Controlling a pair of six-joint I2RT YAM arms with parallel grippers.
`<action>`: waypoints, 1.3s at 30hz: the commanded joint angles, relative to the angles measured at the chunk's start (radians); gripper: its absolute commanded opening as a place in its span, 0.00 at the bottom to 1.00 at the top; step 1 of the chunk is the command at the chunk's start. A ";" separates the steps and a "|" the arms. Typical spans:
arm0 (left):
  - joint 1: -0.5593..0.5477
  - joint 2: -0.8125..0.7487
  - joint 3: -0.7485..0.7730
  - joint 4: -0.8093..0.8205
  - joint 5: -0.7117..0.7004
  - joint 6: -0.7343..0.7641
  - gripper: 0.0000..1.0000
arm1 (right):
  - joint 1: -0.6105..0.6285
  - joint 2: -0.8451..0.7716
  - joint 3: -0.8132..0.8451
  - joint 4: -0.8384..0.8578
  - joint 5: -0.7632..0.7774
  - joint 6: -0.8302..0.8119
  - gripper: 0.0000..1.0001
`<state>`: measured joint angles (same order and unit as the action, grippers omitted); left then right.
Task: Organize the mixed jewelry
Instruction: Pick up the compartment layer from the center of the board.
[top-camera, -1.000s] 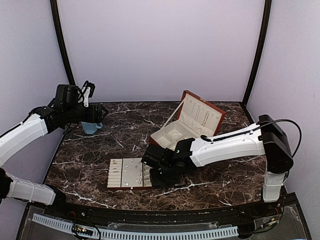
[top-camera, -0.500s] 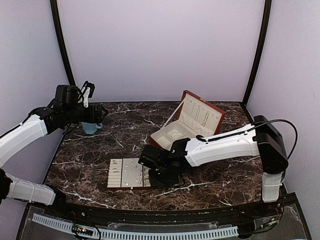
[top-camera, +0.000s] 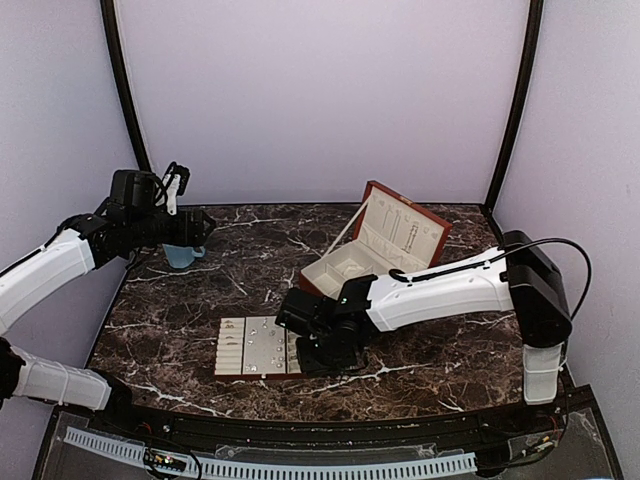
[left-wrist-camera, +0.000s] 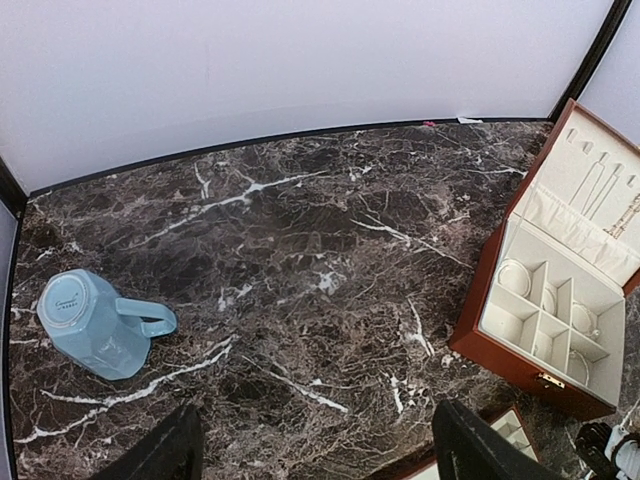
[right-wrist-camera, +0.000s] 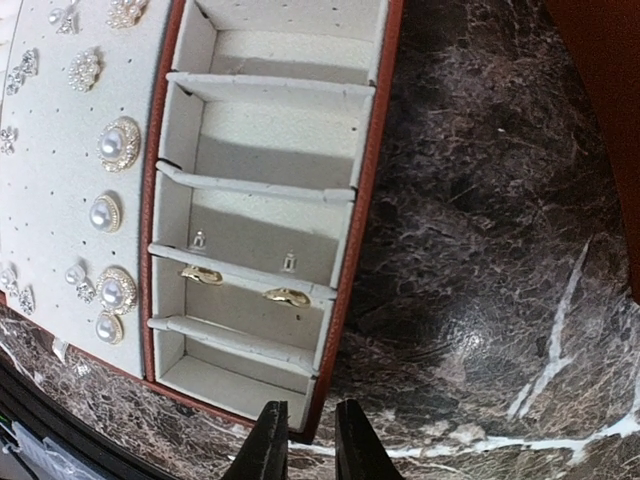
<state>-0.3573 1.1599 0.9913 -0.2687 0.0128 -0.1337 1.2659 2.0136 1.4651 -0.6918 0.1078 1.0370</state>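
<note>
I see my left end effector (left-wrist-camera: 315, 450) wide above the table (left-wrist-camera: 300, 250), my right end effector (right-wrist-camera: 310, 445) narrow at the rim of the tray (right-wrist-camera: 353, 230) near gold earrings (right-wrist-camera: 287, 296), grip unclear.

Two robot arms, the left arm (top-camera: 45, 275) and the right arm (top-camera: 440, 290), have smooth white shells along their long links and black housings at the joints and wrists. A thin black cable (top-camera: 560, 243) arches loosely over the right arm's elbow, and a bundle of black wires (top-camera: 177, 178) with a small white piece loops above the left wrist. The left fingers (left-wrist-camera: 165, 455) are broad dark wedges, and the right fingers (right-wrist-camera: 268, 445) are slim, black and blunt-tipped.
</note>
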 joint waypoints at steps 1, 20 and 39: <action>0.005 -0.031 -0.015 0.012 -0.039 0.022 0.82 | -0.008 0.021 0.034 -0.009 0.013 -0.012 0.17; 0.004 -0.034 -0.017 0.013 -0.044 0.031 0.82 | -0.020 0.068 0.069 -0.049 0.000 0.007 0.08; 0.004 -0.038 -0.022 0.014 -0.070 0.040 0.82 | -0.009 0.040 0.138 -0.140 0.065 0.076 0.00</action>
<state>-0.3573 1.1568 0.9810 -0.2630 -0.0433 -0.1078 1.2491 2.0781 1.5627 -0.8024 0.1249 1.0725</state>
